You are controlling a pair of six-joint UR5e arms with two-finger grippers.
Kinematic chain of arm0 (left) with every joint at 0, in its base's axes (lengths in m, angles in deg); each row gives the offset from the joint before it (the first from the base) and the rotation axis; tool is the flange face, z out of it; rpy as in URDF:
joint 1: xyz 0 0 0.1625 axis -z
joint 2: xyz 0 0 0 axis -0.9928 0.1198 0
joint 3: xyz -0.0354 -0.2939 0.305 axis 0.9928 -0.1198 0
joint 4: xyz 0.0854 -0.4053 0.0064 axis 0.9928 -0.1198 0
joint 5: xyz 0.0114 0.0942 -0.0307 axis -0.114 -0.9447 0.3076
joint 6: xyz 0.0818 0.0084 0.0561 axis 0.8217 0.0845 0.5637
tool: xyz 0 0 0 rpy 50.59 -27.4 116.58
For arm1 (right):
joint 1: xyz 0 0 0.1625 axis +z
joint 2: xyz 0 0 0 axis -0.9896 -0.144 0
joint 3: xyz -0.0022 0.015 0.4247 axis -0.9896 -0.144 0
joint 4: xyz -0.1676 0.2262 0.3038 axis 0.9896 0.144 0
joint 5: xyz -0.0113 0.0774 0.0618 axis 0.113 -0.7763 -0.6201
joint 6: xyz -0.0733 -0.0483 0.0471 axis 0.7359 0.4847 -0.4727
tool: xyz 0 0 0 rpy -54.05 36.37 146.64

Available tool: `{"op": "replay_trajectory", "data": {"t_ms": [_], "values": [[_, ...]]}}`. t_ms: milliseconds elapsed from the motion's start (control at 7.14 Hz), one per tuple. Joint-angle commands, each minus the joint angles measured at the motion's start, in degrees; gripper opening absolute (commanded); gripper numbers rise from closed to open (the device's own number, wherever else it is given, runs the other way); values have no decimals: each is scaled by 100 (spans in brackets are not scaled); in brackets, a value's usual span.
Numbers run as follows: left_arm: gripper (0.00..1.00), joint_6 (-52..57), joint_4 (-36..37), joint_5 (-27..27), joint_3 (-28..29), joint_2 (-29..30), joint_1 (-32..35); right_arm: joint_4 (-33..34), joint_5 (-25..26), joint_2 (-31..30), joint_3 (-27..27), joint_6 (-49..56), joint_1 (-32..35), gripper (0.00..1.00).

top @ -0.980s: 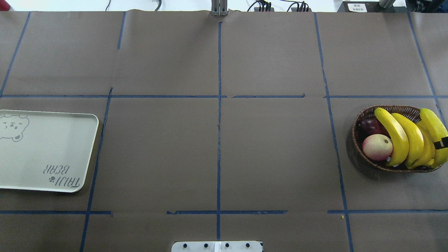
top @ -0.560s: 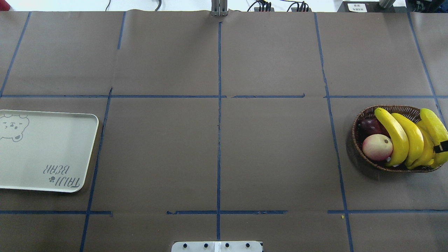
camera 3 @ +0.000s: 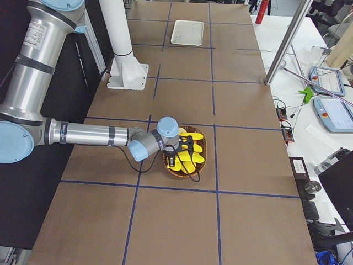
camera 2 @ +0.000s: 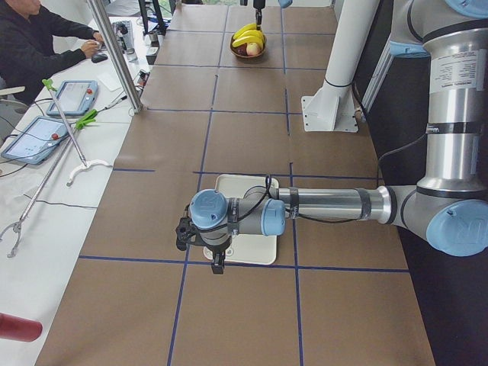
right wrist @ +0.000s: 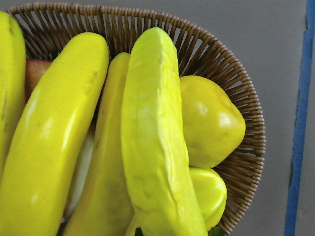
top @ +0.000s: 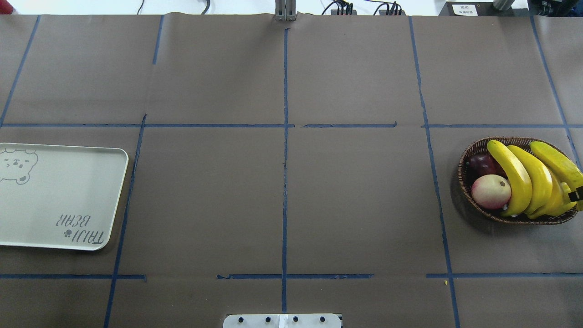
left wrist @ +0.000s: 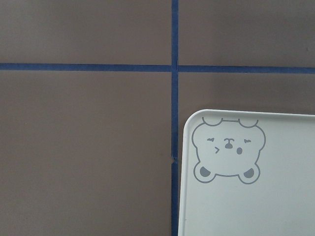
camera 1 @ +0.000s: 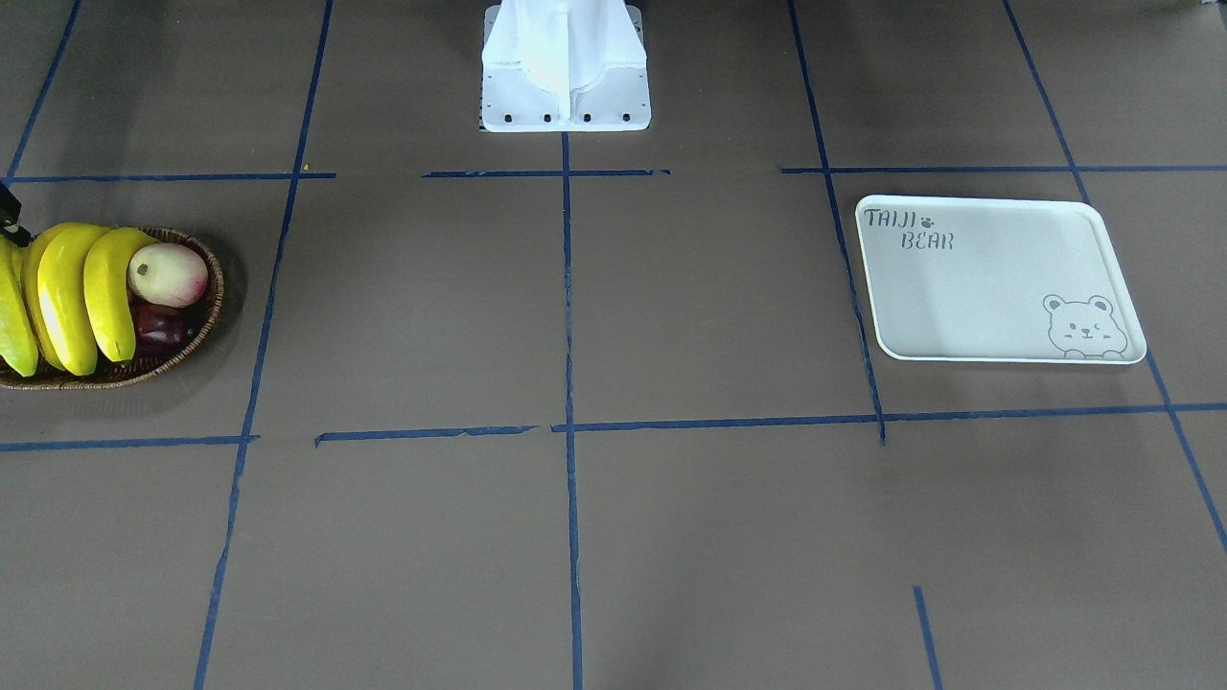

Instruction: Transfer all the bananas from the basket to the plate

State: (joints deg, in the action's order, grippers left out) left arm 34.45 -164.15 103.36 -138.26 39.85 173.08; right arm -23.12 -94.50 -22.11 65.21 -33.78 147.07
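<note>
Your right gripper (camera 3: pixel 181 151) is low over the wicker basket (top: pixel 469 155) at the table's far right, by the outermost, greenish banana (right wrist: pixel 152 147). Only a black sliver of it shows at the overhead view's edge and its own camera shows no fingers, but it is half open, though I cannot tell whether it is closing. All the bananas (top: pixel 524 180) lie side by side in the basket. The white bear plate (top: pixel 68 196) sits well apart at the far left, with no banana on it yet.

Take the greenish banana near its middle, across its narrow width, and lift straight up before you travel. It leans on its neighbour and on the yellow pear-shaped fruit (right wrist: pixel 209 120) beside it. The skin looks wrinkled and may slip, so check the hold first.

Leave the pink-and-cream fruit (top: pixel 491 191) and the dark purple fruit (top: pixel 482 163) alone. Your left gripper (camera 2: pixel 216 261) hangs by the plate's bear corner, and it is wide open. Keep it clear of the landing spot.
</note>
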Motion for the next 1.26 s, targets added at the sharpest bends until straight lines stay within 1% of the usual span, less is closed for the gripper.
{"op": "replay_trajectory", "data": {"t_ms": [0, 140, 280, 560, 700, 1120], "values": [[100, -9, 0, -3, -9, 7, -4, -11, -11, -25, 18, 3, 65, 0], [100, -26, 0, -3, -53, 7, 4, -11, -45, -24, 44, 3, 231, 0], [100, -26, 0, -3, -114, 7, 4, -20, -133, -16, 114, 21, 589, 0], [100, -88, 0, 6, -194, 7, 4, -3, -658, 63, 551, 39, 1328, 0], [100, -97, 0, 6, -220, 7, 4, -2, -687, 81, 685, -22, 1349, 0], [100, -88, 0, 6, -168, 7, 4, -20, -687, 81, 738, -23, 1401, 0]]}}
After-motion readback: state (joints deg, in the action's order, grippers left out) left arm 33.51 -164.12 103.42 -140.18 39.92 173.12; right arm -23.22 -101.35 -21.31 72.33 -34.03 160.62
